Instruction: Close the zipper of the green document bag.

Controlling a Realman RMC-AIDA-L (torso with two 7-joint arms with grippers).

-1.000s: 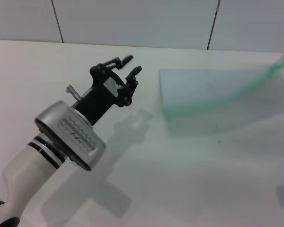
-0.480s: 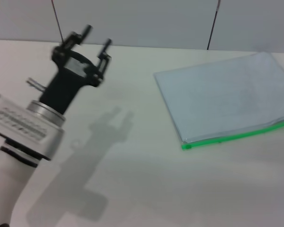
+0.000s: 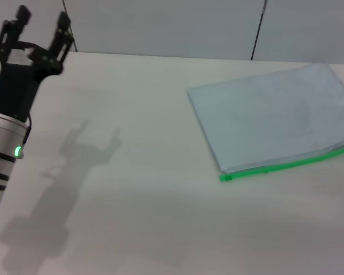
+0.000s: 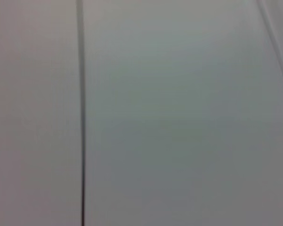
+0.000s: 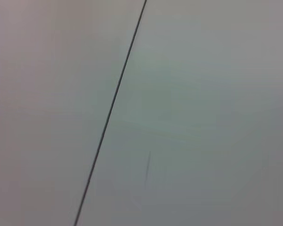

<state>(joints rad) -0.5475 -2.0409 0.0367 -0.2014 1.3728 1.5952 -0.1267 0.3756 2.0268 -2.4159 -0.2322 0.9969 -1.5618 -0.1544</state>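
The green document bag (image 3: 275, 120) lies flat on the white table (image 3: 149, 200) at the right in the head view, a pale blue-grey translucent pouch. Its zipper (image 3: 286, 164) is the bright green strip along the near long edge; the slider tab cannot be made out. My left gripper (image 3: 40, 20) is raised at the far left, well away from the bag, open with nothing between its fingers. The right gripper is out of view. Both wrist views show only a grey panelled wall.
A grey wall with dark seams (image 3: 257, 28) stands behind the table's far edge. The left arm casts a shadow (image 3: 74, 166) on the table's left half.
My left arm has swung from the middle of the table to the far left and risen. The bag, blurred and shifting a second ago, now lies still and flat.
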